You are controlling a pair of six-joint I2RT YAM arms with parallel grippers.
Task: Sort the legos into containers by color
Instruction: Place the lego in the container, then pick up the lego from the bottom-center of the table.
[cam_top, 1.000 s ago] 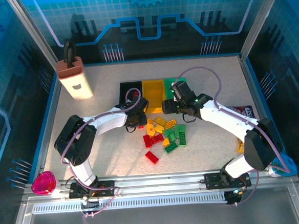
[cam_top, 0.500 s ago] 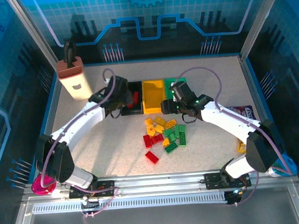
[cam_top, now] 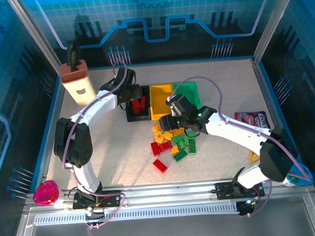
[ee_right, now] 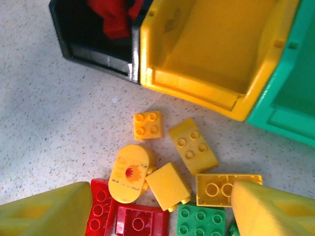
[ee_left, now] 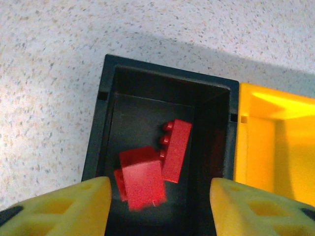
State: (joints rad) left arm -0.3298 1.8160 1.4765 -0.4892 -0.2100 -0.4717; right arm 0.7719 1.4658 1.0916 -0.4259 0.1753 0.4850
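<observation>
Up around 12 o'clock on the bench (cam_top: 106, 154), got the left pincer (ee_left: 157, 206) gaping empty over the black bin (ee_left: 98, 128), red legos (ee_left: 142, 184) lying inside. Got the right pincer (ee_right: 162, 206) spread open too — gripping nothing, above loose legos (ee_right: 192, 146) at 6 o'clock of the yellow bin (ee_right: 187, 86).
</observation>
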